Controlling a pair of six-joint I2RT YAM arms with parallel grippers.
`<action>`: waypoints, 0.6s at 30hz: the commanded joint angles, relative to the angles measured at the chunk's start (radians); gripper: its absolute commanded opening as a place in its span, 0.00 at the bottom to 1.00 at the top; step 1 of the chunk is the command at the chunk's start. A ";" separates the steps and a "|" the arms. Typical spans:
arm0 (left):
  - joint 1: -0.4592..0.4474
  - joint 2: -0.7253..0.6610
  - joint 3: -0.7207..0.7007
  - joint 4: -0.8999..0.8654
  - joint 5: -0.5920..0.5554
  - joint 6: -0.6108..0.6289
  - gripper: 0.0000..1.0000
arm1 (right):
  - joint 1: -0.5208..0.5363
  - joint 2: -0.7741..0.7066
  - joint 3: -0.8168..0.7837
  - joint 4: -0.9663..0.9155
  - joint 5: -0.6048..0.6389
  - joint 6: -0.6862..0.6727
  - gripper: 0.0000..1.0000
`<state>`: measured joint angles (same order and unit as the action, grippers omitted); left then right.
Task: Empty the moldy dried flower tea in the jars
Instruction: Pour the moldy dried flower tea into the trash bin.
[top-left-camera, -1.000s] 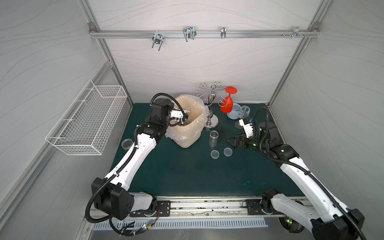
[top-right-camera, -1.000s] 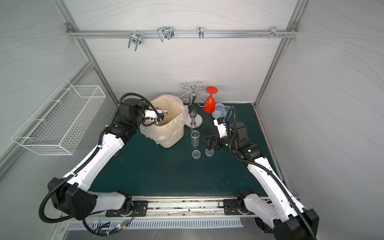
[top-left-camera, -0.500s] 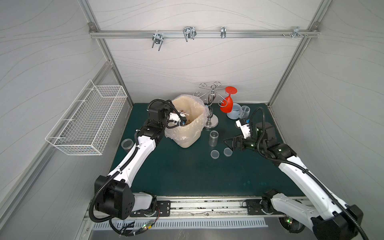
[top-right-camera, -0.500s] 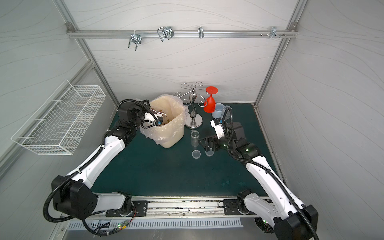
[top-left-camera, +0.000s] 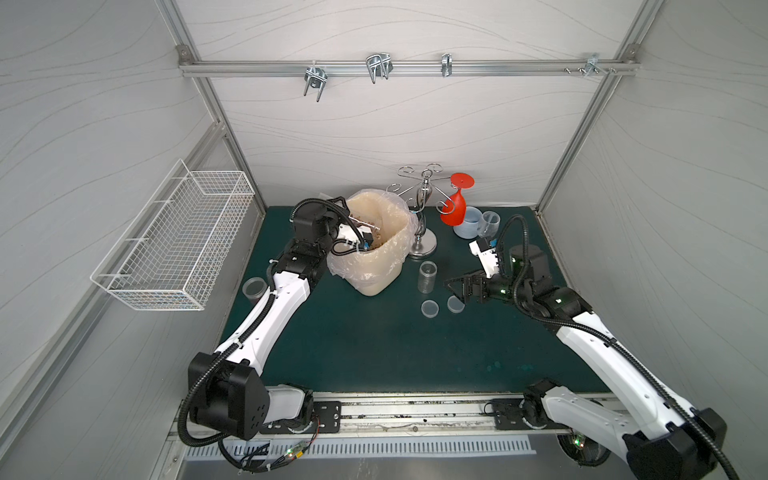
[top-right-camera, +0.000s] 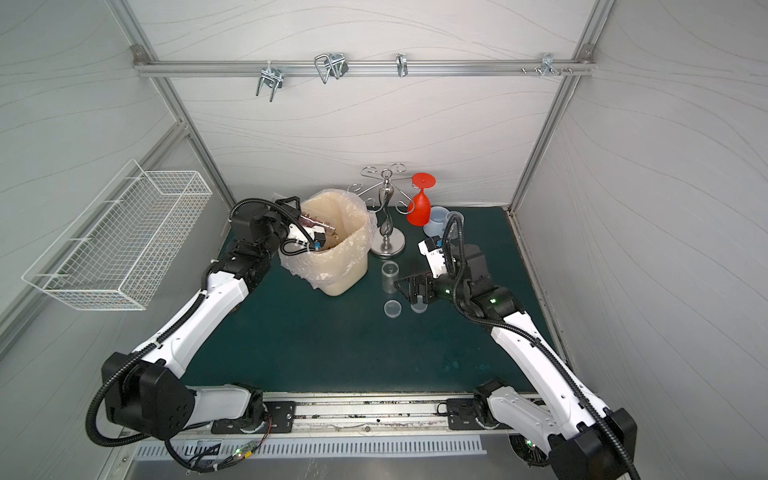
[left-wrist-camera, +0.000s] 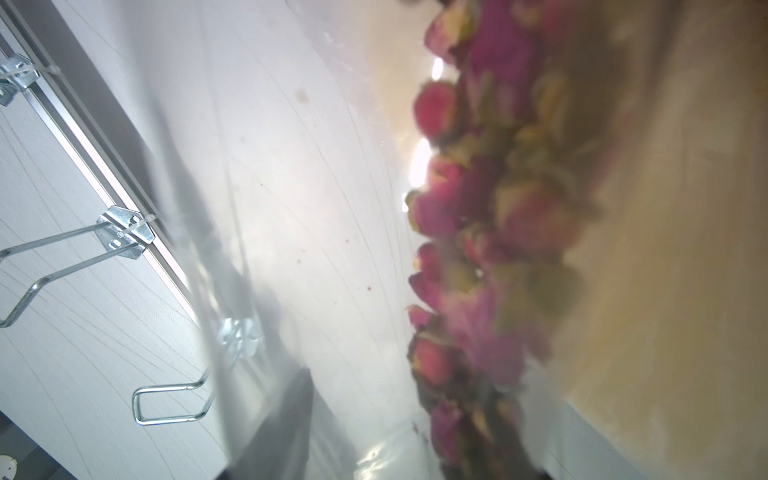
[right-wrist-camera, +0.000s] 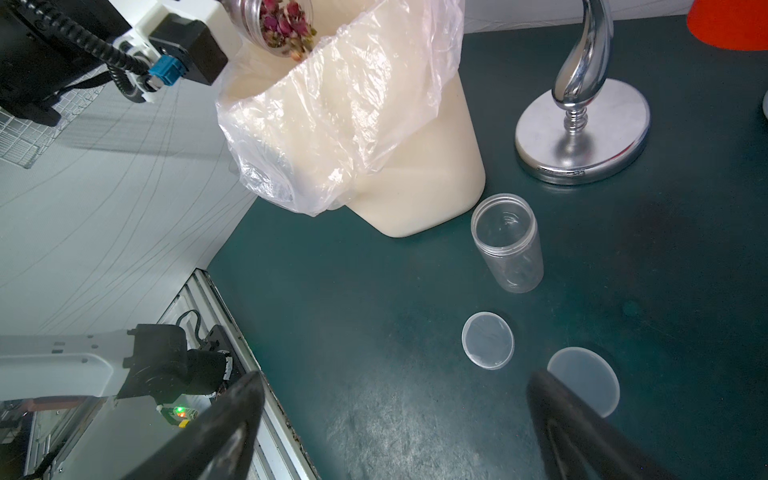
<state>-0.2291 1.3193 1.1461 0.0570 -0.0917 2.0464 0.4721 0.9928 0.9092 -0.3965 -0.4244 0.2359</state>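
Left fingers (top-right-camera: 306, 219): clamped on tilted jar (right-wrist-camera: 246, 14) over bin (right-wrist-camera: 415, 187).
Right fingers (right-wrist-camera: 232, 419): spread, empty.
Risk: I fear buds (right-wrist-camera: 284, 25) (bunched at the mouth) drop in one clump past the rim.

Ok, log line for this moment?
left fingers: shut on clear plastic jar tipped over bag-lined cream bin, pink dried flower tea at mouth | right fingers: open near round translucent lid | other clear jar: empty

White links (top-left-camera: 274, 316), black joints (top-left-camera: 226, 399), ribbed cables (right-wrist-camera: 95, 50).
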 joint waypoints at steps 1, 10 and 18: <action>0.005 -0.010 0.043 0.030 0.011 0.010 0.00 | 0.006 -0.004 0.012 0.008 -0.010 -0.004 0.99; 0.005 -0.018 0.025 0.056 0.033 0.006 0.00 | 0.011 0.021 0.015 0.021 -0.015 0.002 0.99; 0.015 -0.015 0.048 0.022 0.026 -0.067 0.00 | 0.017 0.025 0.011 0.022 -0.012 0.003 0.99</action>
<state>-0.2272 1.3190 1.1465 0.0601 -0.0689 2.0209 0.4816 1.0176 0.9092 -0.3950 -0.4267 0.2367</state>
